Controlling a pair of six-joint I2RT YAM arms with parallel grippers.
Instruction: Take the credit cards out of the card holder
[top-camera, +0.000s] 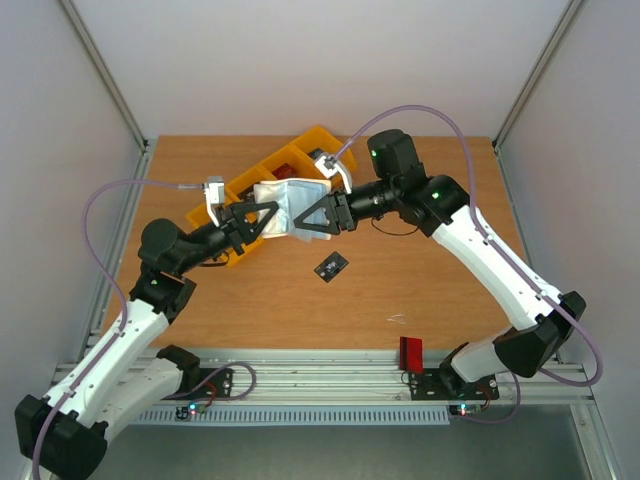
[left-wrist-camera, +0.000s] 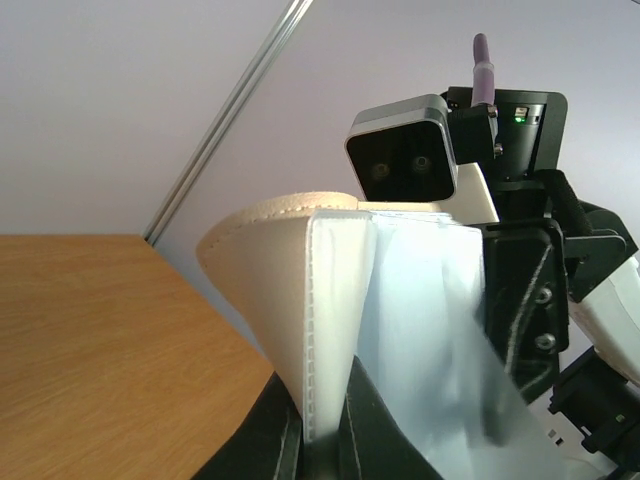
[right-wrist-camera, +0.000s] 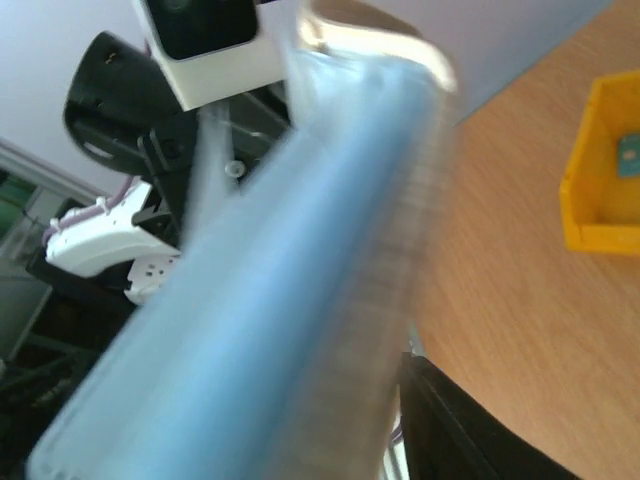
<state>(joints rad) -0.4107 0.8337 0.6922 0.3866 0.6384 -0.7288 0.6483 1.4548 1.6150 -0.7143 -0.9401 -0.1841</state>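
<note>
The card holder (top-camera: 285, 205) is held up in the air above the back half of the surface (top-camera: 430, 290), in front of the yellow bins (top-camera: 310, 145), with an arm on each side of it. The left gripper (top-camera: 258, 222) is clamped on the holder's left edge; its wrist view shows the beige cover and the clear inner sleeves rising from between its fingers. The right gripper (top-camera: 308, 222) meets the holder's right edge, but its wrist view is filled by a blurred stretch of sleeve; its jaws are standing apart, not pressed on the holder. The black card (top-camera: 331, 266) lies flat on the surface, below the holder and apart from it, so that card is out. The red card (top-camera: 411, 351) appears to lie in a compartment of the yellow bins, just behind the holder, so it looks to be out too. The sleeves in the left wrist view look pale, with no card plainly showing, though a dark smudge behind the plastic cannot be made out. By this reading the removal is largely done; what is left is checking the sleeves for any remaining card.
</note>
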